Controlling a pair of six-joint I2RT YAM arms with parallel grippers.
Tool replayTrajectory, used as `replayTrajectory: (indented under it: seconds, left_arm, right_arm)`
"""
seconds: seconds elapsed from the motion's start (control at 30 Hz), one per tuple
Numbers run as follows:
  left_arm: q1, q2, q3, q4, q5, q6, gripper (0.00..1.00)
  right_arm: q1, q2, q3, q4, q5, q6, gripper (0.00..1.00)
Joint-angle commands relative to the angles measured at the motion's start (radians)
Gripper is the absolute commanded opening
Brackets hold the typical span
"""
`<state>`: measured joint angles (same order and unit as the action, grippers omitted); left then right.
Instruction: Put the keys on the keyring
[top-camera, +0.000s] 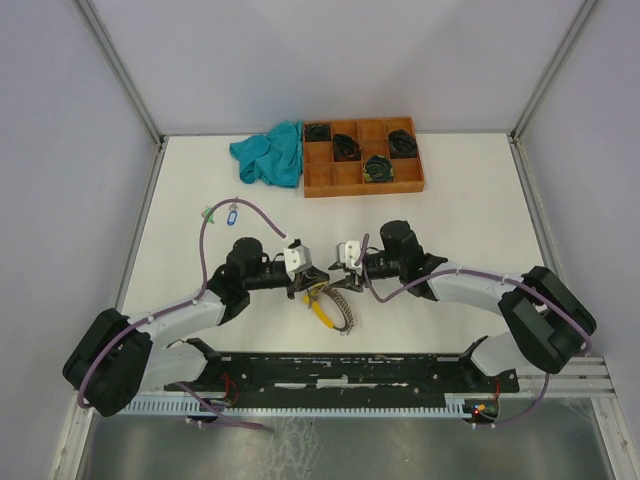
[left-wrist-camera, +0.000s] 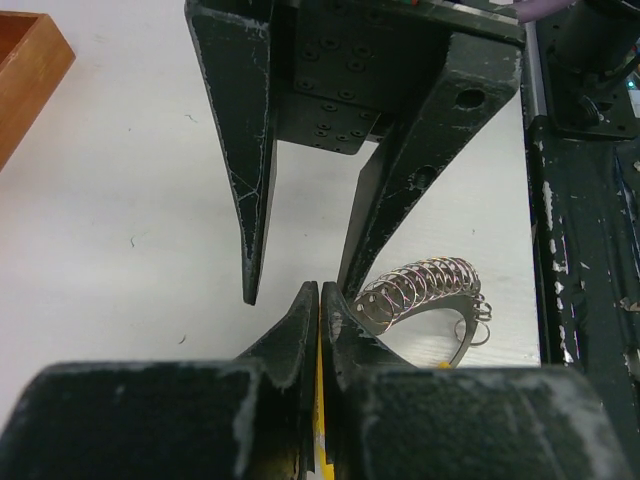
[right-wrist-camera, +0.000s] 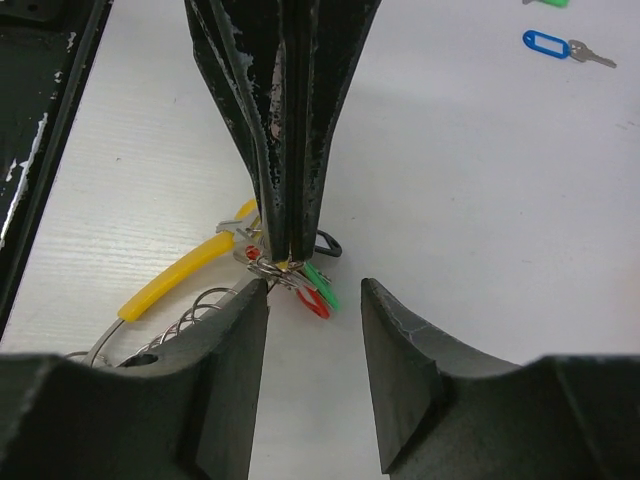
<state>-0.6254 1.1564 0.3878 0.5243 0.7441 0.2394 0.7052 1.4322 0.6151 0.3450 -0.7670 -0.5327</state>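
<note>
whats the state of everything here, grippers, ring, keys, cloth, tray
left gripper: shut on the keyring
right gripper: open, holding nothing
keyring: pinched at its yellow part, rest hanging in the air
red and green tagged keys: bunched at the left gripper's tip, threading unclear
blue-tagged key: loose on the table, off the ring
green-tagged key: loose beside it
tray: some compartments hold black coils
cloth: crumpled beside the tray

A teal cloth (top-camera: 270, 152) lies just beside an orange-brown tray (top-camera: 335, 179) holding black coiled bundles (top-camera: 345, 146).
</note>
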Motion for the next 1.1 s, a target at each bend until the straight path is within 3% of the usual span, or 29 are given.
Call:
replayTrajectory:
  seconds: [0.0,0.2,0.47,1.07]
  left_arm:
    - [-0.005,-0.022,0.028,0.033,0.036,0.047,0.03]
    - [-0.006,-0.023,0.027,0.031,0.038,0.053,0.03]
    - [-0.007,-0.028,0.026,0.032,0.047,0.059,0.03]
    - [-0.011,-0.029,0.022,0.043,0.061,0.064,0.03]
  right_arm:
    - [-0.014,0.033,0.051,0.04,-0.111,-0.01,0.49]
    - [-0.015,0.053,0.096,-0.069,-0.179,-0.035,0.44]
    - [-0.016,0.093,0.106,-0.086,-0.187,-0.033,0.4]
    - [-0.047,0.021,0.043,-0.064,-0.11,0.1,0.47]
